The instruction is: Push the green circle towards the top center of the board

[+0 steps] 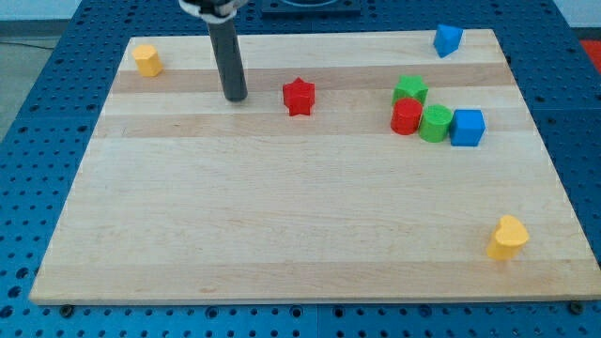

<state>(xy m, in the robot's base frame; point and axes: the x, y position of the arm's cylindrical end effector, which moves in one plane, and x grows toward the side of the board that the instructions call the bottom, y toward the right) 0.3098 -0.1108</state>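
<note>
Yellow heart [507, 237]: nearest you, far to the view's bottom right of the green circle.
Green circle [435, 124]: right part of the board [282, 235], touching the red block [406, 117] and blue cube [467, 128] either side.
Green block [409, 90]: just behind it.
Red star [299, 97]: well left.
My tip [236, 97]: left of the star, touching nothing; you have no pincer here.
Yellow block [146, 60], blue block [447, 39]: far corners.

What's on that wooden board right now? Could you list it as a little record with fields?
tip: my tip, left of the red star, touching no block
cluster at right: green circle between red cylinder and blue cube; green block just above
top right corner: blue block
top left corner: yellow block
bottom right: yellow heart
surface: wooden board
</note>
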